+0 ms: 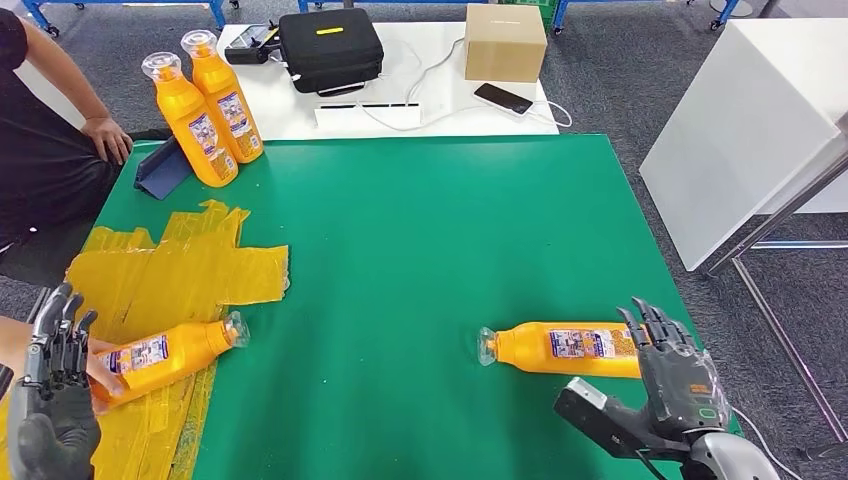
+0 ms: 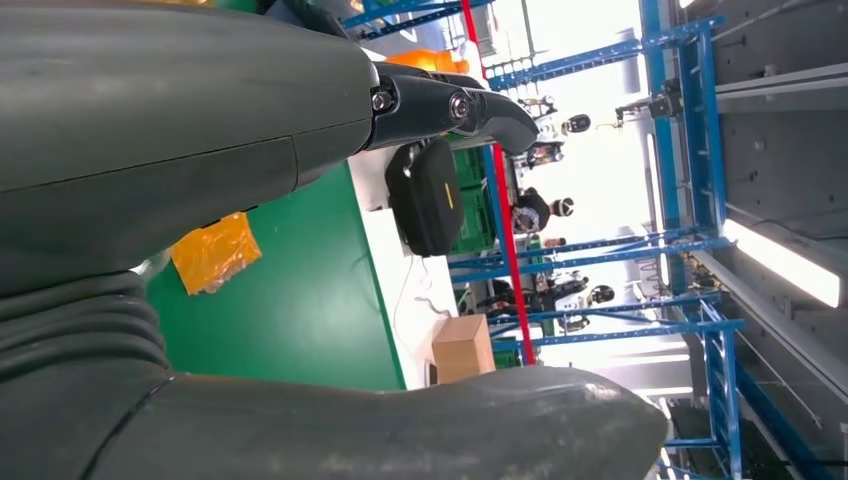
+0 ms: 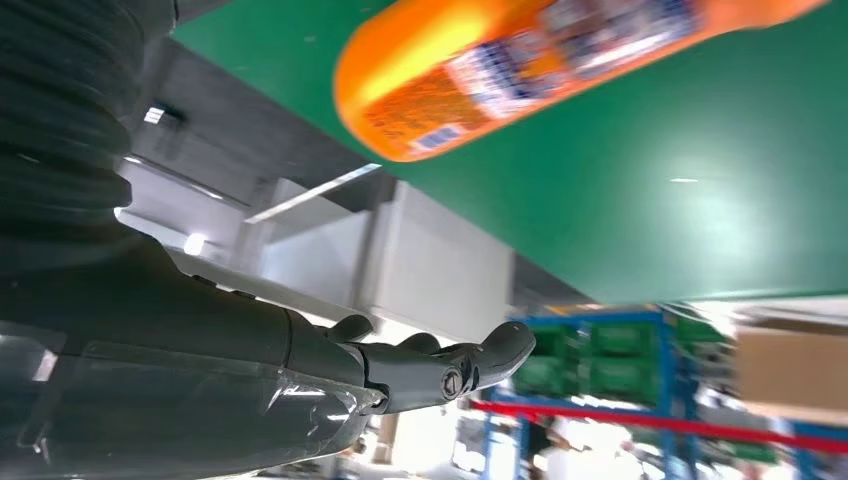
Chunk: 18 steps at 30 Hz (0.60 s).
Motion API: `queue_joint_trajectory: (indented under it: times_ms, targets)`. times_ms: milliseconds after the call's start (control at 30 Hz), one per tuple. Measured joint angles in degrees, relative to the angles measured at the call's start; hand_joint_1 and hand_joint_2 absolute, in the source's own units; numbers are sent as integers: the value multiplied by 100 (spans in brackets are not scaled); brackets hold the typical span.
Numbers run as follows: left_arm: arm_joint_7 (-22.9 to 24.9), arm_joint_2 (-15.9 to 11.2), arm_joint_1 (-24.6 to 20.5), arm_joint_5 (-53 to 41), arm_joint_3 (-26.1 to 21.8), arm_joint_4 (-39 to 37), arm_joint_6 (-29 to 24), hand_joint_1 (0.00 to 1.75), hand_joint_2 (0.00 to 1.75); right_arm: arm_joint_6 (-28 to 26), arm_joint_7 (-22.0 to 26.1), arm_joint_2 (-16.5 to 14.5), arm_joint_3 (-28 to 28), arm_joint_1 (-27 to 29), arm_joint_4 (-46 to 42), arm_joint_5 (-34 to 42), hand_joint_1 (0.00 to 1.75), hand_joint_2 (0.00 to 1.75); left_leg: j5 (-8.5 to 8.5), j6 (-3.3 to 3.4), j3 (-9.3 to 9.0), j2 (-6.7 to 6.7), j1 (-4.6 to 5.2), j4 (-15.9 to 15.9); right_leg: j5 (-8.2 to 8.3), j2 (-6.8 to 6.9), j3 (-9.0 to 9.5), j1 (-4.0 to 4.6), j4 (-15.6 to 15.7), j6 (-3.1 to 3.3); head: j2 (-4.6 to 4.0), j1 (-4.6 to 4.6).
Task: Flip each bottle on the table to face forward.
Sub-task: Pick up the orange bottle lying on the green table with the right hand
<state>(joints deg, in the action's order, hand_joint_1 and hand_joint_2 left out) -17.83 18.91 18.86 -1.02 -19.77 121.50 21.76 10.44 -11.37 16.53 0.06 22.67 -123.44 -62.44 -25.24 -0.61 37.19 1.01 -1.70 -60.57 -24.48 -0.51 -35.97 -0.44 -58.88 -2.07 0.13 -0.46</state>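
Two orange bottles (image 1: 190, 122) (image 1: 226, 96) stand upright at the back left of the green table (image 1: 430, 230). A third orange bottle (image 1: 562, 348) lies on its side at the front right, cap to the left. My right hand (image 1: 675, 368) is open in the air, well above its base, fingers straight; the right wrist view shows the bottle (image 3: 560, 70) apart from my fingers (image 3: 440, 365). A fourth bottle (image 1: 165, 355) lies on a yellow plastic sheet (image 1: 170, 270) at the front left, with a person's hand (image 1: 100, 368) on its base. My left hand (image 1: 55, 375) is open high above the table, fingers raised.
A person in black sits at the far left, one hand (image 1: 108, 138) by the table corner. A blue folded piece (image 1: 163, 168) lies near the upright bottles. Behind, a white table holds a black case (image 1: 330, 45), cardboard box (image 1: 505, 42) and phone (image 1: 503, 98). A white table (image 1: 750, 130) stands at right.
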Motion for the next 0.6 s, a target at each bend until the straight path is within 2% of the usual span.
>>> queue_joint_trajectory:
  times_ms: [233, 600]
  targets:
    - [76, -3, -50, 92, 81, 0, -75, 0, 0, 427, 5, -176, -548, -320, 502, 8, 0, 175, 0, 0, -1, -1, 1, 0, 0, 0, 0, 0, 0, 0, 0, 1]
    - [133, -56, -177, 215, 234, 0, -261, 0, 0, 687, 15, -292, -542, -753, 1242, -131, 0, 175, 1, 1, -1, -1, 1, 0, 1, 0, 1, 0, 0, 0, 0, -1]
